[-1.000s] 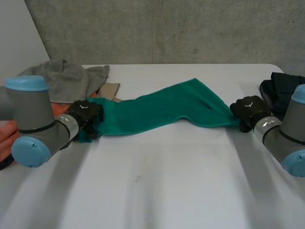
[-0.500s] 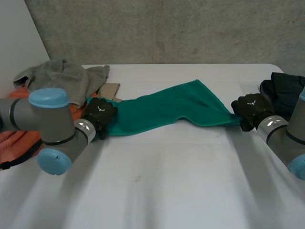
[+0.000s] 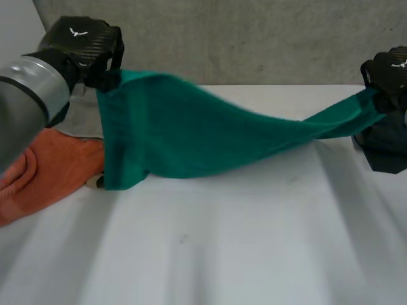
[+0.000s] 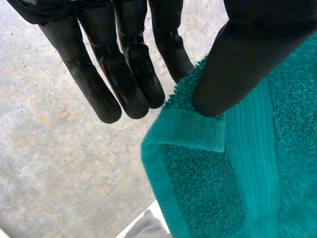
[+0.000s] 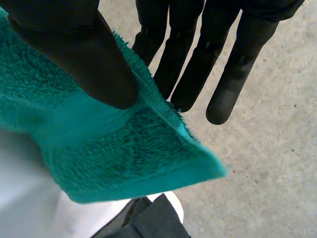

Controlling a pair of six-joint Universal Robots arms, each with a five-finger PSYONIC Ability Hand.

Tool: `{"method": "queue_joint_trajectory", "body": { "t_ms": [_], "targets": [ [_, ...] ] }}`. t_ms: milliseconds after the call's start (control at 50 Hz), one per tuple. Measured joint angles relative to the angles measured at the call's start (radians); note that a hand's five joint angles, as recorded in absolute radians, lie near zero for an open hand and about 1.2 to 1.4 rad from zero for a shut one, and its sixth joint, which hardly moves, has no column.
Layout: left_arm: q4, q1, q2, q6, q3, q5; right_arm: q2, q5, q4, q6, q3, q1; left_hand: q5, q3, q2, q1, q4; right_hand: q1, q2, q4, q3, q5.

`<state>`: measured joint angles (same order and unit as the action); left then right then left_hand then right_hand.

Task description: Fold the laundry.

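Head view: the green towel (image 3: pixel 191 133) hangs stretched between both hands above the white table (image 3: pixel 222 254); the left hand (image 3: pixel 79 41) holds 1 end high, near the concrete wall (image 3: pixel 254 38), and the right hand (image 3: pixel 389 68) holds the other end at the far right; the towel sags in the middle, and its wide left end drops down to about table level beside an orange cloth (image 3: pixel 44 165); whether that hanging end touches the table I cannot tell; a grey cloth (image 3: pixel 82 117) lies behind the orange one, and a dark garment (image 3: pixel 381 143) lies on the table under the right hand; how the fingers grip is not clear from here.

Left wrist view: this settles the grip; the thumb (image 4: pixel 247 64) presses on the towel's face just by a hemmed corner, pinching it against a straight finger that passes behind the edge; the other fingers (image 4: pixel 124 74) hang straight and free beside the cloth, touching nothing; the wall is behind them.

Right wrist view: the same kind of pinch shows here; the thumb (image 5: pixel 74 49) bears down on the towel close to its edge, with straight fingers (image 5: pixel 198 64) behind it; the corner juts out past the thumb; the dark garment and a strip of table lie below.
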<state>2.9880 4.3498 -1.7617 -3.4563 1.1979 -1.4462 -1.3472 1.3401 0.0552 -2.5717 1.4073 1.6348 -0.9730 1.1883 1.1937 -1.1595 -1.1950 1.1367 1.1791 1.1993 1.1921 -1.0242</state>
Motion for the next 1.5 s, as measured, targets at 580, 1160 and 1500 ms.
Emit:
{"method": "queue_joint_trajectory", "body": {
  "t_ms": [580,1160,1500],
  "targets": [
    [-0.136,0.009,-0.533,-0.172,-0.118,-0.068,0.281,0.015,-0.101,0.179,-0.042,0.079,0.0,0.0,0.0,0.0,0.0,0.0,0.0,0.0,0.0,0.0],
    [0.311,0.075,-0.539,0.104,-0.886,-0.073,0.401,0.217,0.51,-0.185,-0.663,0.111,0.0,0.002,0.001,0.0,-0.004,0.0,0.0,0.0,0.0,0.0],
    [0.295,0.09,-0.56,0.105,-0.256,0.041,0.47,0.075,0.309,-0.095,-0.289,0.085,0.0,0.004,0.004,0.0,-0.004,0.0,0.0,0.0,0.0,0.0]
  ]
}}
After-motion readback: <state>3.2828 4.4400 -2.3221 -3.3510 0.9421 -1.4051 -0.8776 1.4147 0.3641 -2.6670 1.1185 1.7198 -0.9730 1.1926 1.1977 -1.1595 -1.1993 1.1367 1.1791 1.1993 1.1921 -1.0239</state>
